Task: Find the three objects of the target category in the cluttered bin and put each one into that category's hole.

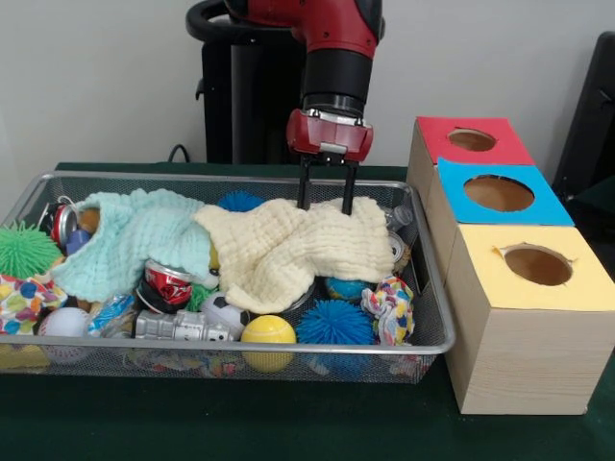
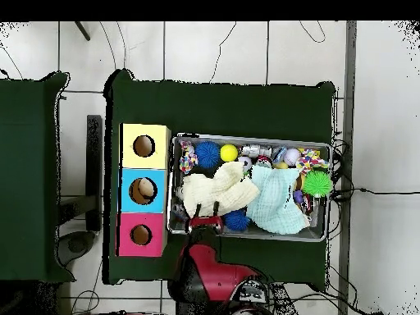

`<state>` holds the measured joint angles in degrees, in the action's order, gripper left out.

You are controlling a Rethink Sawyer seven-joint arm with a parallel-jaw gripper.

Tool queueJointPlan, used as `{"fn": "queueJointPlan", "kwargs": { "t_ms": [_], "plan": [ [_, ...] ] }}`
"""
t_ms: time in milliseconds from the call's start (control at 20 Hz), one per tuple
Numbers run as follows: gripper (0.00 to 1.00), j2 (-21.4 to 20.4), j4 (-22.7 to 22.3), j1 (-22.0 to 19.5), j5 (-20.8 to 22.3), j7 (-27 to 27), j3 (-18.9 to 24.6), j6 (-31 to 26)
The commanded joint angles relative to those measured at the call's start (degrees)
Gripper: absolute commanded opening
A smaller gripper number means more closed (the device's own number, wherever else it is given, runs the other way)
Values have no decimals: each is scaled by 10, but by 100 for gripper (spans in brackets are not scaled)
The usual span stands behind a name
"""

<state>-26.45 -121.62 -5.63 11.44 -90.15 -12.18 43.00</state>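
Honestly I'd say I'm barely started here. The bin (image 1: 434, 288) is still packed, and as far as I can see nothing is on its way to a hole. In the overhead view something pale seems to sit inside the blue box (image 2: 144, 190), but I can't tell what it is, so I won't count it.

My gripper (image 1: 326, 205) is down at the far edge of the bin, fingers fully open with their tips at the top edge of the yellow cloth (image 1: 293, 245). It doesn't look clamped on anything, though the tips may be touching the fabric.

The big nuisance is the cloths. The yellow one covers the middle and the green cloth (image 1: 135, 240) drapes over the left part, so whatever lies underneath is hidden. Around them I can make out a blue spiky ball (image 1: 335, 323), a yellow ball (image 1: 268, 332), a soccer ball (image 1: 225, 313), a red can (image 1: 169, 284) poking out from under the green cloth and a green spiky ball (image 1: 24, 250) at the left end.

The red box (image 1: 468, 140), blue box and yellow box (image 1: 534, 267) stand in a row just beside the bin, holes facing up and unblocked.
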Motion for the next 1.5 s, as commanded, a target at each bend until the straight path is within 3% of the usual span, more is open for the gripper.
{"fn": "queueJointPlan", "kwargs": {
  "t_ms": [50,450,1450,1500],
  "plan": [
    [100,40,77,-9,-28,-92,12,24],
    [100,55,89,-9,-23,-91,11,52],
    [100,59,95,0,-20,-84,3,53],
    [0,59,95,0,-20,-84,3,54]
  ]
}}
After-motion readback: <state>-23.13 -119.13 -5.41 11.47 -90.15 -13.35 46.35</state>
